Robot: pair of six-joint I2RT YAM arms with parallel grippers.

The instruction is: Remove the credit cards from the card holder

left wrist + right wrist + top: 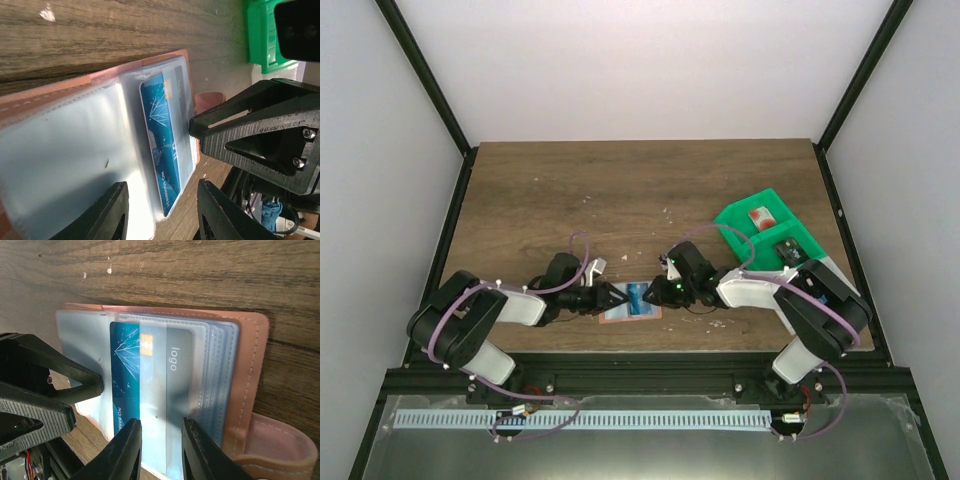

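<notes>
Two grippers meet at the card holder point(632, 305), which lies open on the table point(620, 190) close to the near edge. The left gripper point(160, 192) sits at the holder's left side and the right gripper point(160, 432) at its right side. Both sets of jaws stand a little apart with a gap showing. They rest over the clear pockets and are not squeezed shut on anything.

One blue card point(125, 375) is in the holder's pockets, poking part way out toward the left gripper. One left finger tip touches the pocket just beside that card.

Farther back, well off to the right of the holder, is a green tray point(735, 215). A red and white card point(760, 216) and a dark card point(788, 248) lie in it, each in its own box.

So the blue card looks like the last one to take out. The jaws might pinch the clear pocket along with the card, and then the whole holder would lift or drag. If the right gripper does not press down enough, the holder could slide. The card is thin and smooth, so it could slip free.
</notes>
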